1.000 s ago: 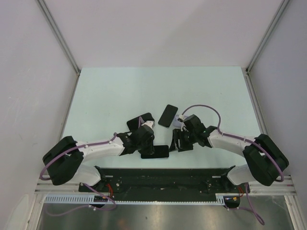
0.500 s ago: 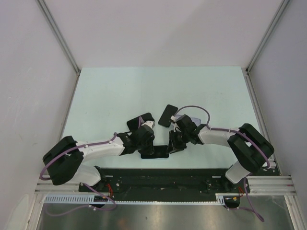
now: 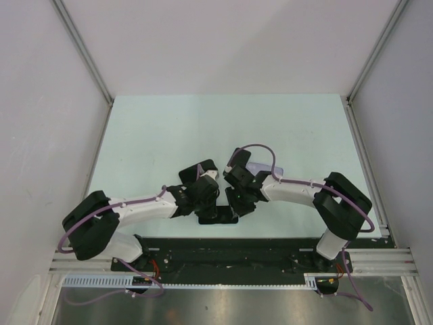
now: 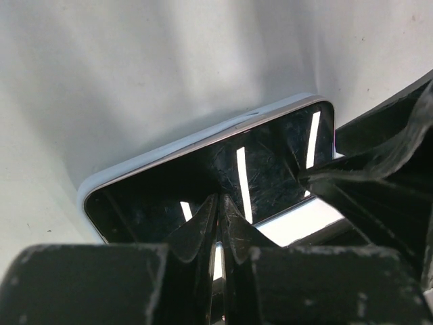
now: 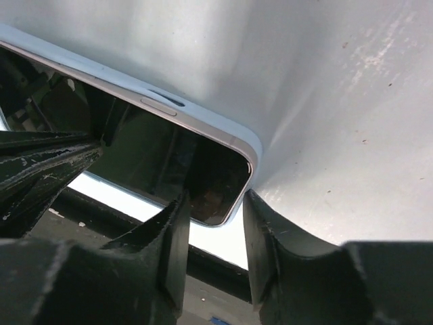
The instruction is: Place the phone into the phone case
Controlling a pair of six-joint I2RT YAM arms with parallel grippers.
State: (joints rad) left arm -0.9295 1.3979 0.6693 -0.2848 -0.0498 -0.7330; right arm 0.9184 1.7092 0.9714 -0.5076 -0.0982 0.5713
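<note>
The phone [image 3: 220,217] lies flat near the table's front edge, its glossy black screen up. A pale blue-white case rim [image 4: 196,135] runs round it, with a silver phone edge showing just inside. My left gripper [image 3: 210,207] is shut, its joined fingertips [image 4: 222,198] pressing down on the screen [image 4: 162,186]. My right gripper [image 3: 235,205] is open and straddles the phone's right corner [image 5: 223,183]. One finger [image 5: 177,223] is over the screen and the other [image 5: 260,223] is outside the rim on the table.
A flat black rectangle [image 3: 234,158] lies behind the right wrist, mostly hidden by that arm. The black base rail [image 3: 223,250] runs just in front of the phone. The pale green table [image 3: 162,128] stretches back to the white walls.
My right gripper has swung left, from beside the phone to its right corner, and its arm now covers the black rectangle. The left gripper and the phone have stayed put.
</note>
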